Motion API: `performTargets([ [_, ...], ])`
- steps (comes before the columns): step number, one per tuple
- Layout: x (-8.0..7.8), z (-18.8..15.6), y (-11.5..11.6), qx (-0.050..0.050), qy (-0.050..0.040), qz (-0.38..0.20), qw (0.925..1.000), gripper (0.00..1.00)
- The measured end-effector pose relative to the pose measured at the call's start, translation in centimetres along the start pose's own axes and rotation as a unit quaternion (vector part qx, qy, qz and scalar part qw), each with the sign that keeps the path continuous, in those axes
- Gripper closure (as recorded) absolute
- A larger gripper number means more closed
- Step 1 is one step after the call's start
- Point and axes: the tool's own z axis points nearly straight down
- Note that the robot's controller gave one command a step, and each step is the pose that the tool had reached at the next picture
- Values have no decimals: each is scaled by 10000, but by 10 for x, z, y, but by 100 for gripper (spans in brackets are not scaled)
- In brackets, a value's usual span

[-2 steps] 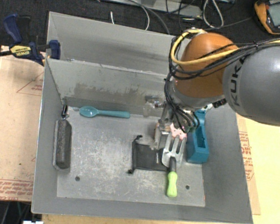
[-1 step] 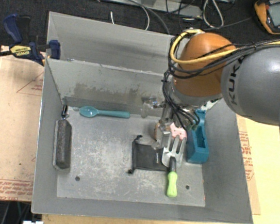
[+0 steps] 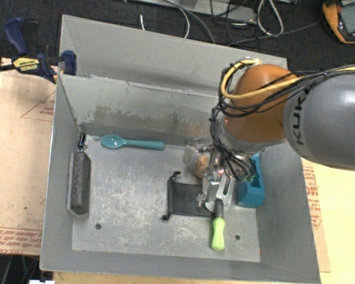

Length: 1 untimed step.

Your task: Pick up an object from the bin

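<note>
Your gripper point(image 3: 212, 199) sits at the right edge of the black flat pad point(image 3: 184, 197), the green-handled tool point(image 3: 218, 233) just past that edge. Jaws parted or clenched, you cannot tell. Centre over the handle, clear of the pad, before closing.

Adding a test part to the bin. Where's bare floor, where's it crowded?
Bare: the bin floor's middle, bordered by the grey bar on the left, the teal spoon behind and the black flat piece on the right; it runs on to the front wall. Crowded: right side, where the gripper sits amid that piece, a green-handled tool and a blue block.
</note>
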Motion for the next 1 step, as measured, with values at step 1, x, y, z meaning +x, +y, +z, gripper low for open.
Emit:
performTargets([
  [1, 10, 27, -4, -4, 20, -125, 9999, 0],
])
